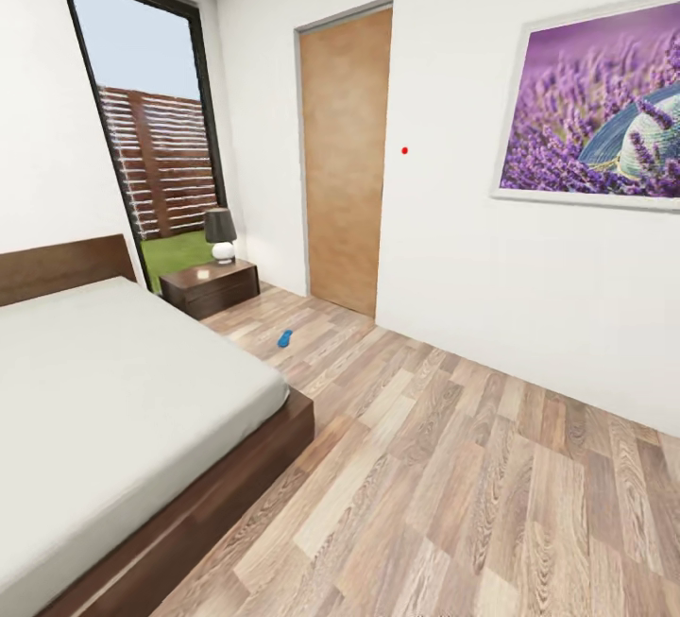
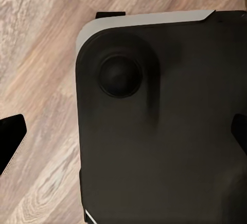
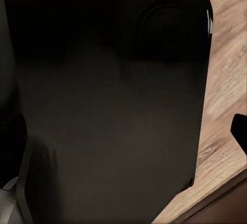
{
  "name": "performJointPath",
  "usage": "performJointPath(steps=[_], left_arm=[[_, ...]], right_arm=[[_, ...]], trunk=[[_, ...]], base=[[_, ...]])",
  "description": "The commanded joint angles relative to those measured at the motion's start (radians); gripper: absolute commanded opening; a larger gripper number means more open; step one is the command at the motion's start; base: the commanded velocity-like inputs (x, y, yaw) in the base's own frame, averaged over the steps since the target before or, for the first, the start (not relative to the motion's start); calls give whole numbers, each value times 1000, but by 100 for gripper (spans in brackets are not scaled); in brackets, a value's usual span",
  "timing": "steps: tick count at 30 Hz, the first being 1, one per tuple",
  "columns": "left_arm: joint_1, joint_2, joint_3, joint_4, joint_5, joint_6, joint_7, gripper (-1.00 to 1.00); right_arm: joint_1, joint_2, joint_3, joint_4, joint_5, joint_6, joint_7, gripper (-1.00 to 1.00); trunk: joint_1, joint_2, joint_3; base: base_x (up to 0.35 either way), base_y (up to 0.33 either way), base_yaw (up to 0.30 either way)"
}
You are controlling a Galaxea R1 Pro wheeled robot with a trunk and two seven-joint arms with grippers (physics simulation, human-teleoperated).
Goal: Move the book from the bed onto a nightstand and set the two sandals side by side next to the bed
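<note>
The bed (image 1: 113,390), a grey mattress on a dark wood base, takes up the left of the head view. Beyond its far corner stands one dark brown nightstand (image 1: 210,286). One blue sandal (image 1: 285,338) lies on the plank floor between the nightstand and the door, a short way off the bed's side. The book and the other sandal are out of view. In the left wrist view my left gripper (image 2: 126,134) hangs open over the robot's black base, one fingertip (image 2: 13,139) at each edge. My right gripper (image 3: 126,131) also looks open, with a fingertip (image 3: 241,131) at the frame edge.
A small lamp (image 1: 221,235) with a dark shade sits on the nightstand. Behind it is a tall black-framed window (image 1: 151,145). A brown door (image 1: 345,159) stands closed in the far wall, with a purple picture (image 1: 595,111) to its right. Wood floor (image 1: 453,485) spreads right of the bed.
</note>
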Motion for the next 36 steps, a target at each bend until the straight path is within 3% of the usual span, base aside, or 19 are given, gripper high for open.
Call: performJointPath(steps=[1,26,36], left_arm=[[0,0,-1,1,0,-3,-1,100],[0,0,-1,1,-1,-3,-1,100],[-1,-1,-1,-1,0,-6,-1,100]], right_arm=[[-1,0,-1,0,-1,-1,0,100],[-1,1,-1,3,-1,-1,0,100],[-1,2,-1,5,-1,-1,0,100]], trunk=[[0,-1,-1],[0,-1,-1],[0,-1,-1]], base=[[0,0,-293],[0,0,-291],[102,0,-142]])
